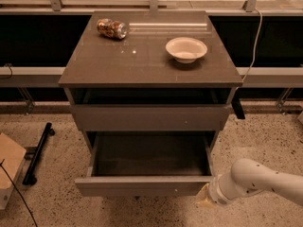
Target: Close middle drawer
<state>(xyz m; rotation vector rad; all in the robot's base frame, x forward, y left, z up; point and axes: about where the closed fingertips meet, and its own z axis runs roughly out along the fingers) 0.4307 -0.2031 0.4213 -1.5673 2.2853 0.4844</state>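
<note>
The middle drawer point(142, 185) was pulled far out, its front jutting into the floor space ahead of the cabinet. The gripper point(206, 198) sat low, just beside that front's right corner, with bare floor point(265, 141) on the cabinet's right. On the left, a black bar point(39, 151) and a cardboard box point(8, 167) crowded the floor.
</note>
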